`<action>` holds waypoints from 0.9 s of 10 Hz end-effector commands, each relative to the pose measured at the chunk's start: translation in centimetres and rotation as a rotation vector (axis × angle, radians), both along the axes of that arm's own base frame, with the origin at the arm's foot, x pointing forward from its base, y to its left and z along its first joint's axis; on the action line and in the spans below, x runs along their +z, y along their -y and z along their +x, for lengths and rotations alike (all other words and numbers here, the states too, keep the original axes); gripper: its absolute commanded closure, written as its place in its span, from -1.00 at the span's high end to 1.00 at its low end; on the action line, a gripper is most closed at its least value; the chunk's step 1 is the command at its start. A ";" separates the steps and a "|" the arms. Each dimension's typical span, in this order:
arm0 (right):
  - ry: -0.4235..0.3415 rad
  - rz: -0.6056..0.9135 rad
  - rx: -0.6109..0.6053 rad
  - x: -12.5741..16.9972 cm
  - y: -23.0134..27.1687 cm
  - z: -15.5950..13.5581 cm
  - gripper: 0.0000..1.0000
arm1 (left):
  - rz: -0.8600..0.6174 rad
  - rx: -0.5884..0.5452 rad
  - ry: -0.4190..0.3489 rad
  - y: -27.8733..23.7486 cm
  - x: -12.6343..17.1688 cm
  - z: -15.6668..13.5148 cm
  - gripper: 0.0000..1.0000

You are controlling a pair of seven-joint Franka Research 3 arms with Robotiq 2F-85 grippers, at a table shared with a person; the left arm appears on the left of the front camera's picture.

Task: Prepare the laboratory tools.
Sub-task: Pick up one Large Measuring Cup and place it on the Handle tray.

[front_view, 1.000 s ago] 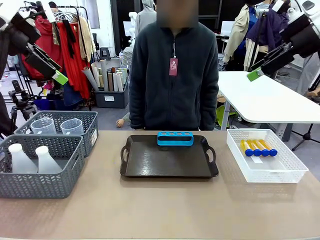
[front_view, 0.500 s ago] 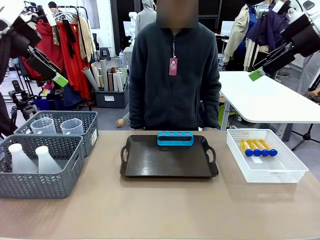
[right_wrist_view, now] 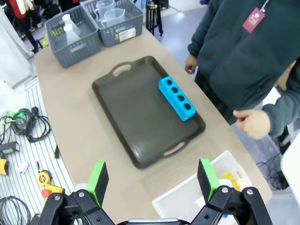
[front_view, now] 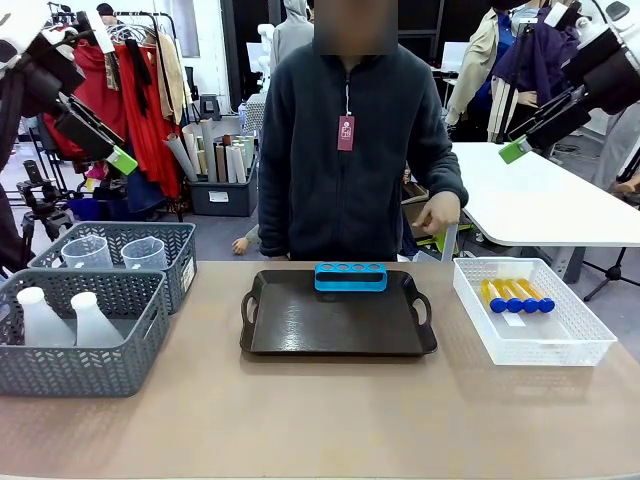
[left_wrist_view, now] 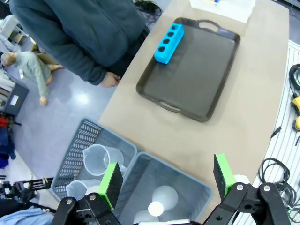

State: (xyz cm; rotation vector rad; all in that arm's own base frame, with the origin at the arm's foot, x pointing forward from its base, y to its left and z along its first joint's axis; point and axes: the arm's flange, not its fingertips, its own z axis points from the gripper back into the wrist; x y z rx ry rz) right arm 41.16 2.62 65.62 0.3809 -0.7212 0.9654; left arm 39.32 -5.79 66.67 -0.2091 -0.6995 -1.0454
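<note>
Left fingers: green pads (left_wrist_view: 111, 183) spread wide with nothing between them, so the left gripper (left_wrist_view: 167, 180) is released and empty.
Right fingers: same deal, pads (right_wrist_view: 206, 178) wide apart, and the right gripper (right_wrist_view: 152, 180) holds nothing.
Height: both hang well above the table (front_view: 330, 420).
Under the left: 2 grey baskets (front_view: 150, 340). The nearer one holds 2 flasks (front_view: 92, 320) and the farther one holds 2 measuring cups (front_view: 145, 253).
Under the right: white bin (front_view: 590, 345) with 4 tubes (front_view: 515, 296) lying side by side, touching.
Middle: dark tray (front_view: 335, 325), bare except for the blue rack (front_view: 351, 277) at its far edge, holes empty.
Person: at the far side, one hand (front_view: 437, 212) raised near the bin's far corner.
Progress: looks like nothing's been set out yet.
Risk 1: the tubes are packed tight, so wide fingers could nudge neighbours or pinch 2 at once.
Risk 2: that hand is close to the bin, so a descent by the right arm could meet it.
Risk 3: the flasks look light and smooth, so an off-centre squeeze could tip one inside the basket.
</note>
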 end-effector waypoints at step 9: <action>0.002 0.015 0.008 0.0 0.0 0.1 1.00 | 0.000 0.000 0.000 0.0 0.0 0.0 1.00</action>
